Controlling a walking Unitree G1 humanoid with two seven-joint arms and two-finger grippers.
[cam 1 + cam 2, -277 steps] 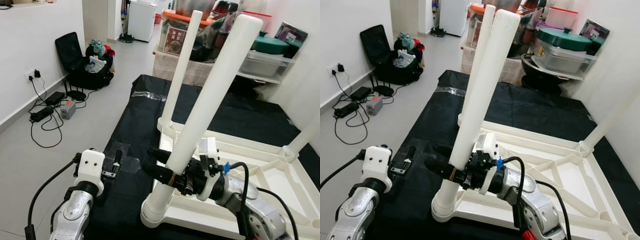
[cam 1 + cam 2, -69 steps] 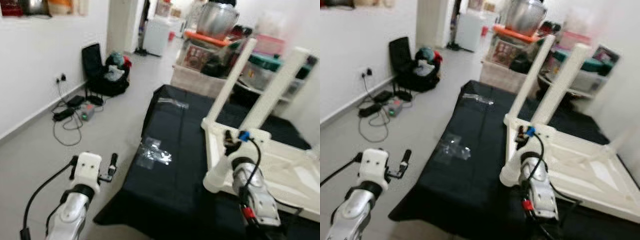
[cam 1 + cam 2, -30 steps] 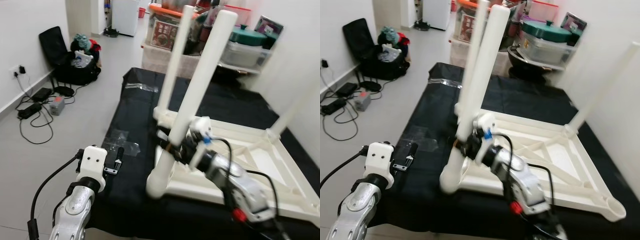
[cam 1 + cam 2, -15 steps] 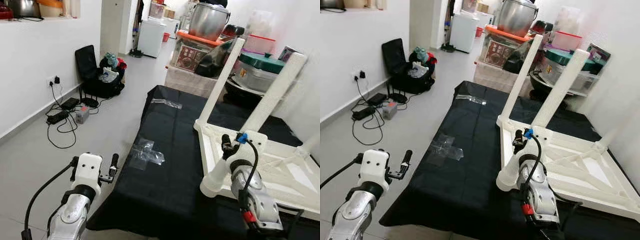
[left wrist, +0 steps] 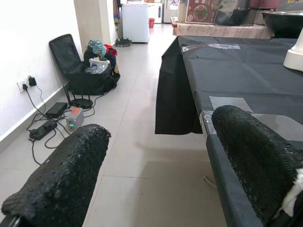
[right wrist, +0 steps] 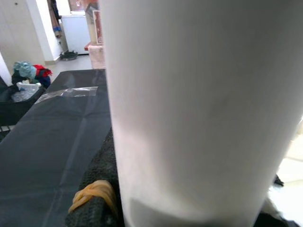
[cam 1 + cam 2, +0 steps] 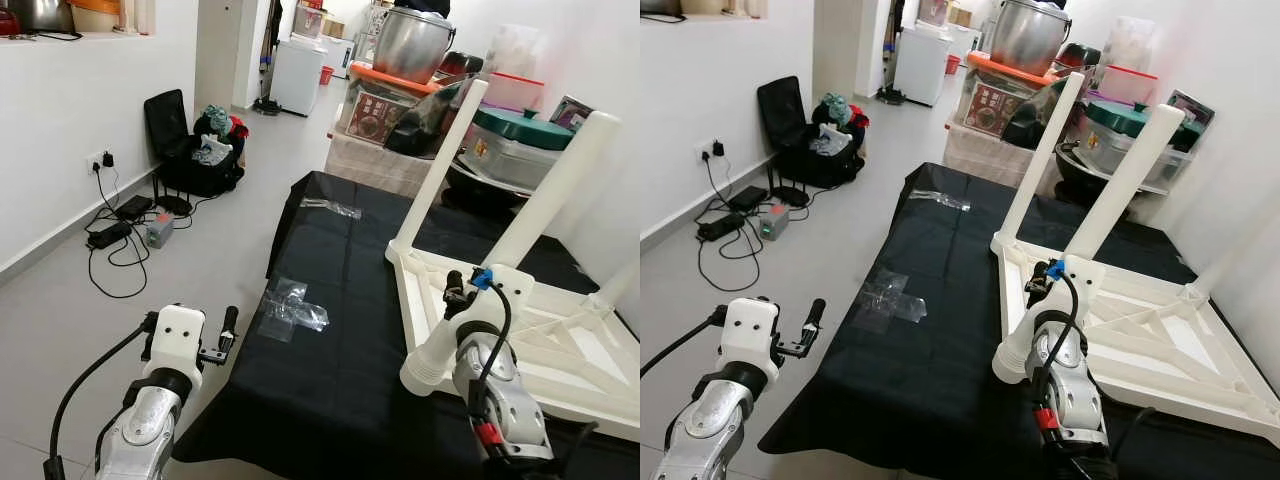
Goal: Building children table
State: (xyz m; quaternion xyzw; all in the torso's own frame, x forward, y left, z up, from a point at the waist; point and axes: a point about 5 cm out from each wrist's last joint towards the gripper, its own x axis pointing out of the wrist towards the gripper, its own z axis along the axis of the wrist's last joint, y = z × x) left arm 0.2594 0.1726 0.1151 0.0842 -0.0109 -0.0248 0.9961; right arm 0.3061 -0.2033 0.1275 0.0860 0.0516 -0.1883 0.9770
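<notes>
Grey tiled floor (image 7: 70, 320) w/ a black sheet (image 7: 330, 330) spreading across a raised table top; white wall running along the robot's left. White children's table (image 7: 560, 345) is lying upside down on the sheet, on the robot's right, underside ribs showing, legs pointing up. Near corner leg (image 7: 540, 215) is tilting up and away from its round socket (image 7: 432, 370); far leg (image 7: 438, 165) is standing behind it; a 3rd leg is showing at the right edge of the head views.

Right gripper (image 7: 455, 297) is sitting against the near leg just above the socket. Right wrist view: leg (image 6: 199, 109) is pressing close against a black finger (image 6: 97, 189) w/ a yellow band round it; 2nd finger hidden behind the leg, so cannot tell for sure if the grip is closed on it.

Left gripper (image 7: 228, 325) is hanging over the bare floor beside the sheet's near left edge, touching nothing. Left wrist view: its two black fingers (image 5: 61, 179) are standing well apart, w/ only floor and sheet edge between them.

Clear plastic wrap (image 7: 290, 310) is lying crumpled on the sheet, betw. the two arms; another taped clear strip (image 7: 330, 207) is lying further back. Black bag (image 7: 185, 150) stuffed w/ clothes is leaning by the wall, cables and a power strip (image 7: 110, 235) trailing near it. Big steel pot (image 7: 412, 45), green-lidded tub (image 7: 520, 135) and boxes are crowding the shelf at the back.
</notes>
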